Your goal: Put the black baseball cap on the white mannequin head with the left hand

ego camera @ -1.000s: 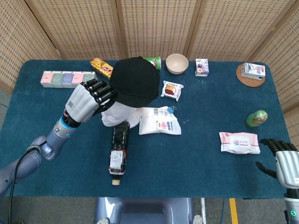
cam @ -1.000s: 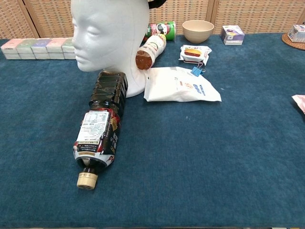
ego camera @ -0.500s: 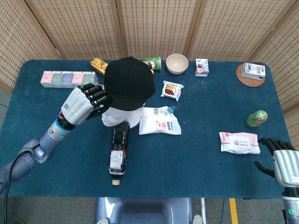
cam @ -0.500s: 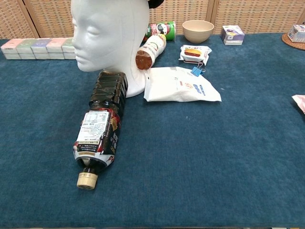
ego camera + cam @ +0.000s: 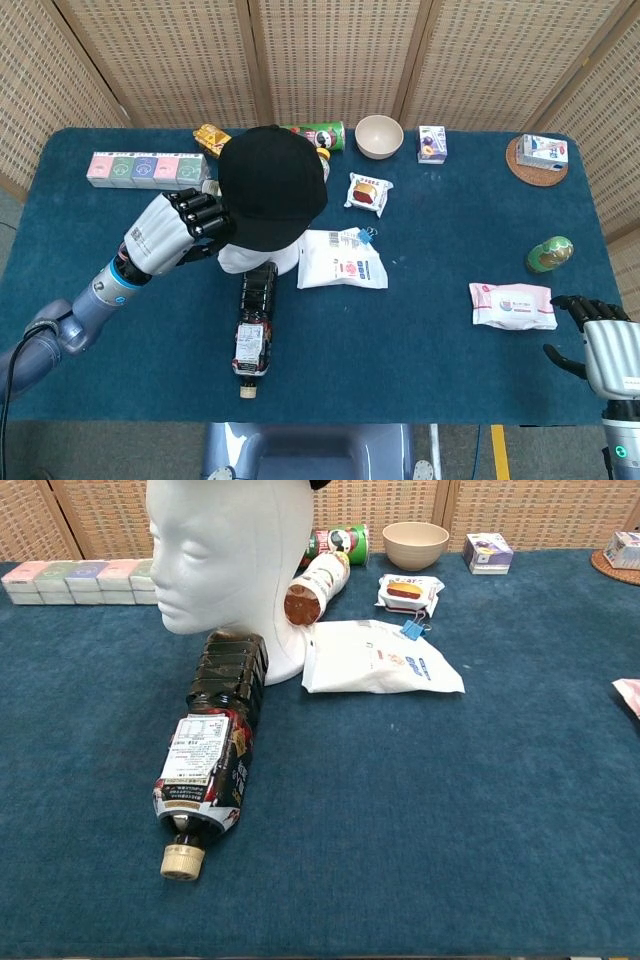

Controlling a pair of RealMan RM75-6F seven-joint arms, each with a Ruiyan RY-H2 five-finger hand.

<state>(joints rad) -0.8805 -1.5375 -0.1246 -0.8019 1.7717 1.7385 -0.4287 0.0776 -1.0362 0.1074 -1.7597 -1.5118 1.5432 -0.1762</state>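
Head view shows the left hand (image 5: 175, 230) raised over the table's left half, its fingers (image 5: 205, 215) curled onto the left edge of the black cap (image 5: 270, 185) and gripping it. That cap sits on top of the white mannequin head (image 5: 255, 255), covering most of it from above; in the chest view only a sliver of the cap (image 5: 320, 484) shows at the top edge, above the mannequin's bare face (image 5: 215, 555). A dark bottle (image 5: 252, 320) lies on its side just near of the mannequin, its base touching the neck and its cap end pointing toward the near edge. A white pouch (image 5: 340, 260) lies just right of the mannequin, with a small snack packet (image 5: 367, 193) beyond it. A row of pastel boxes (image 5: 135, 169) sits far left. The right hand (image 5: 600, 345) hovers at the near right corner, fingers spread and holding nothing, near a pink wipes pack (image 5: 512, 305) on the blue table (image 5: 450, 380)
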